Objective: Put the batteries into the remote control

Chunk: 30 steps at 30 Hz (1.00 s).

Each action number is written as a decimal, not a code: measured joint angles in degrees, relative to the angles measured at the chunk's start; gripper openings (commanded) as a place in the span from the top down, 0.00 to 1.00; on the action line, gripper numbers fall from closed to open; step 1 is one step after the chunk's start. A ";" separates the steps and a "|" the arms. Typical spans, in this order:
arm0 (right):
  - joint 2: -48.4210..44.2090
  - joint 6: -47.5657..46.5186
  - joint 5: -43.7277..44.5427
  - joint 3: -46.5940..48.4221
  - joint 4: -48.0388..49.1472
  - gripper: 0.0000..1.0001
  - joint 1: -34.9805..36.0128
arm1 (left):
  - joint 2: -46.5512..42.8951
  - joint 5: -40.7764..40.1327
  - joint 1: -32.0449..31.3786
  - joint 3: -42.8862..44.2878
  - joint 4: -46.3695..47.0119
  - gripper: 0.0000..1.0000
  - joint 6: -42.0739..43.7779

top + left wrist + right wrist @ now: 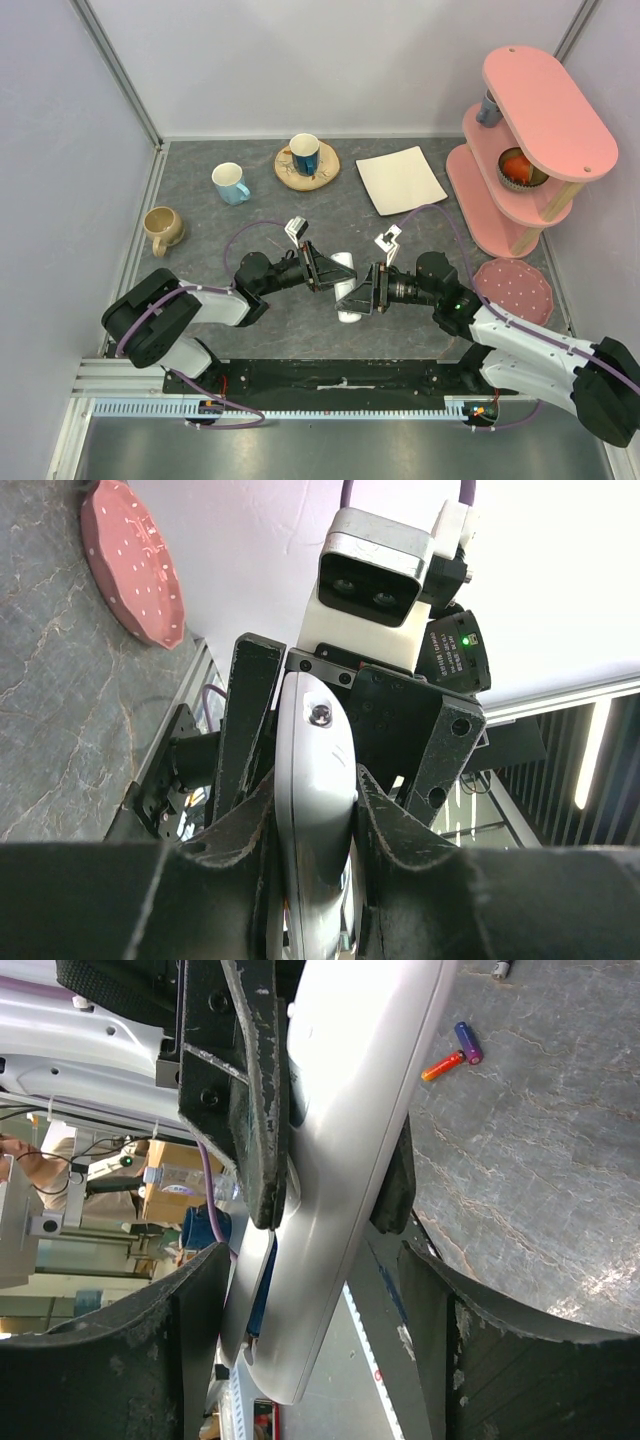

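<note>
In the top view both arms meet over the middle of the grey table. The left gripper and right gripper face each other across the white remote control, which is held clear of the surface. That view does not show how the jaws stand; the wrist views do. The left wrist view shows the left gripper clamped on the long sides of the remote control, with the right gripper's dark fingers standing on either side of it farther along. The right wrist view shows those fingers spread, with a gap between each one and the remote control, so the right gripper is parted and grips nothing. Only the right wrist view shows the batteries: a red-orange one and a blue-purple one lie end to end at an angle on bare table beyond the remote control. They cannot be made out from above. The pink plate lies just beside the right forearm. The white square plate lies behind the grippers, near but apart. The tan mug stands close to the left wall. Bare table lies between that mug and the left gripper.
</note>
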 measured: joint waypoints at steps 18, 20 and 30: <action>3.30 3.69 -0.02 -1.38 7.82 0.38 0.02 | -0.55 -0.42 -0.35 0.00 -1.79 0.98 0.04; 3.82 3.91 0.00 -1.38 8.44 0.40 0.02 | -0.55 -0.46 -0.72 0.00 -2.10 0.98 0.04; 5.31 5.68 -0.07 -1.38 11.54 0.59 0.13 | -1.22 -1.62 -1.51 0.00 -2.73 0.98 0.74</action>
